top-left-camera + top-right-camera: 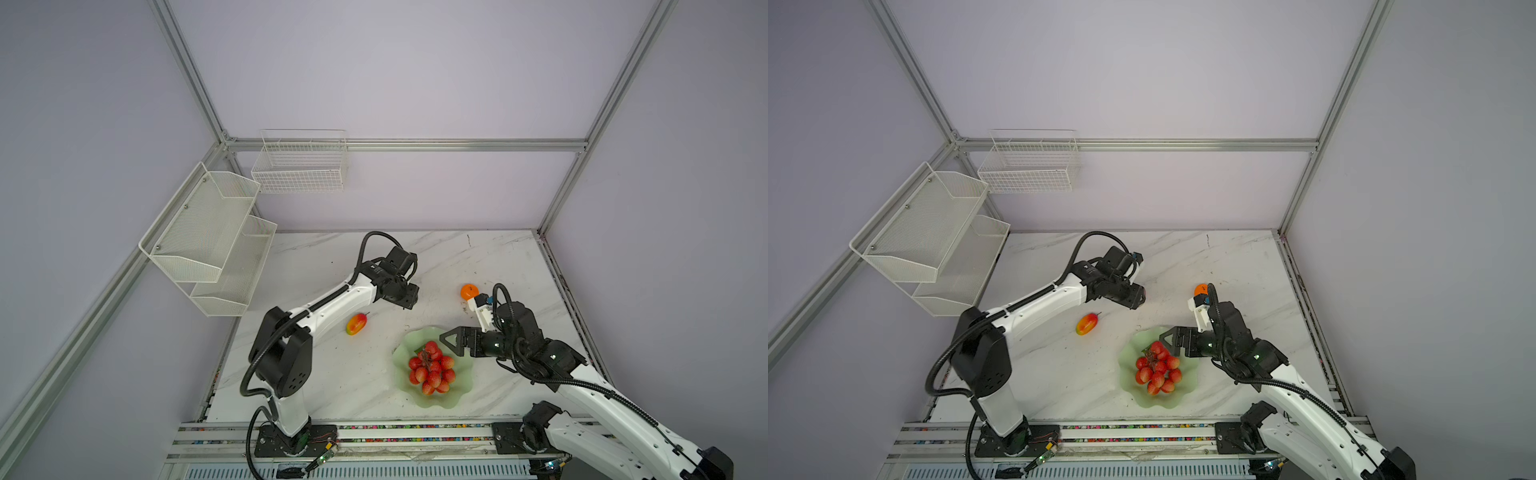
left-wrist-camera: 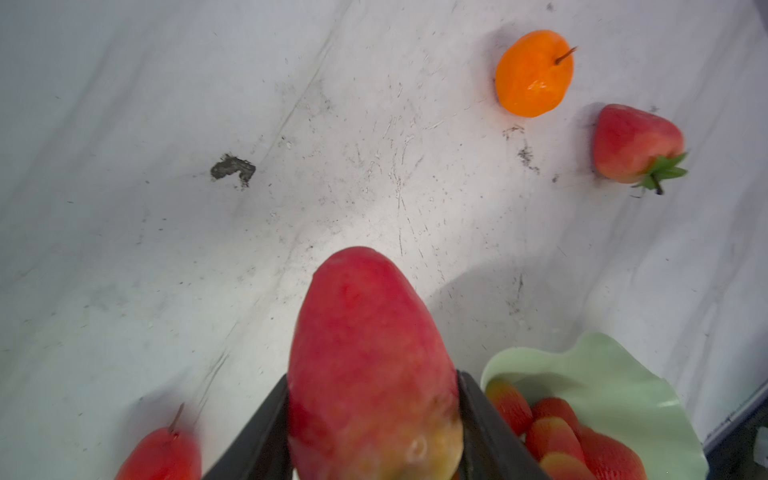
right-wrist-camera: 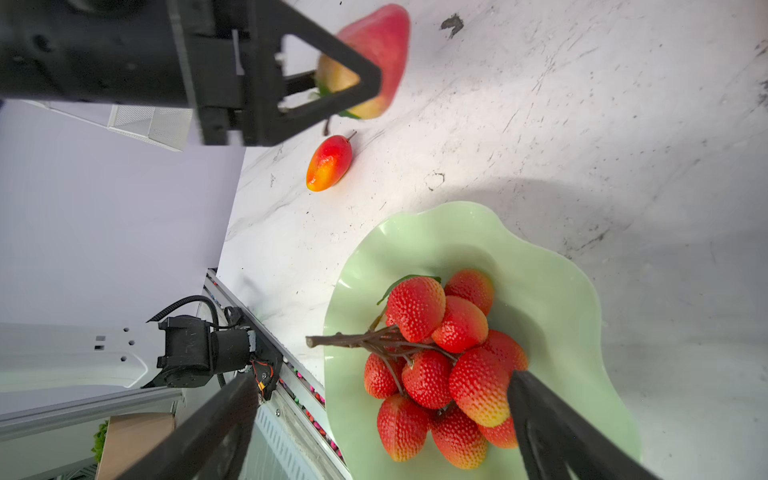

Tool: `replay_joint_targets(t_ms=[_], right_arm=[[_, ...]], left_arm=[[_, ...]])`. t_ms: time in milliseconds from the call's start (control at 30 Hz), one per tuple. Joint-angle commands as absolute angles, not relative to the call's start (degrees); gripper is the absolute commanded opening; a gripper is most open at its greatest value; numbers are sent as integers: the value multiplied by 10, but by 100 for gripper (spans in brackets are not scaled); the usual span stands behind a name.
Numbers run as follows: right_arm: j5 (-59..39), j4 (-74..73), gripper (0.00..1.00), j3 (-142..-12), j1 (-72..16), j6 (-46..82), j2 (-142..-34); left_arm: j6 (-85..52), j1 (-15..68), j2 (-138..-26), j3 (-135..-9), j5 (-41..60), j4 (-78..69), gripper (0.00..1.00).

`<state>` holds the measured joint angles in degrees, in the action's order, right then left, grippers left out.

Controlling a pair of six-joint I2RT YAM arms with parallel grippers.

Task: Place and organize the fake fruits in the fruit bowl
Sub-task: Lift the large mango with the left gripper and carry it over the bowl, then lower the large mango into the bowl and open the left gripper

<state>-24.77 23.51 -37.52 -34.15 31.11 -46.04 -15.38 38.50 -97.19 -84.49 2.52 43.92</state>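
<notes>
My left gripper [image 2: 374, 376] is shut on a red-pink strawberry [image 2: 365, 332], which sticks out past the fingers over the table, beyond the fruit bowl. From the right wrist view the same strawberry [image 3: 386, 41] shows green leaves. The pale green fruit bowl [image 1: 457, 399] [image 1: 1129, 386] holds the red grape-like bunch [image 1: 432, 368] [image 1: 1158, 368]. My right gripper [image 1: 451, 340] [image 3: 382, 378] hangs open over the bowl's far right rim, holding nothing. The mango [image 1: 356, 324] [image 1: 1086, 324] lies left of the bowl. The orange [image 1: 468, 291] [image 1: 1200, 288] lies behind the right arm, and a second strawberry [image 2: 636, 145] lies beside it.
White wire baskets [image 1: 208, 237] [image 1: 299, 166] hang on the left and back walls. The marble table [image 1: 478, 257] ends at a metal rail [image 1: 374, 432] in front, where both arm bases are bolted. A dark scuff [image 2: 232, 168] marks the tabletop.
</notes>
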Motion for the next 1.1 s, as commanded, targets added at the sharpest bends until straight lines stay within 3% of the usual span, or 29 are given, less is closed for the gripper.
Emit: replay_joint_targets(t_ms=[0, 267, 567, 833, 1067], right_arm=[[-266, 252, 97, -357, -344, 303, -437], [-294, 227, 97, -338, -345, 301, -430], [-271, 264, 97, -340, -345, 315, -391], [-191, 322, 97, -329, -345, 364, -350], [-199, 297, 97, -323, -345, 385, -346]], left_arm=[[-126, 386, -890, -794, 54, 520, 48], [-71, 438, -815, -737, 150, 626, 47], [-69, 491, -860, -731, 137, 598, 47], [-39, 502, -902, -735, 121, 588, 48], [-16, 510, -928, -742, 116, 590, 50]])
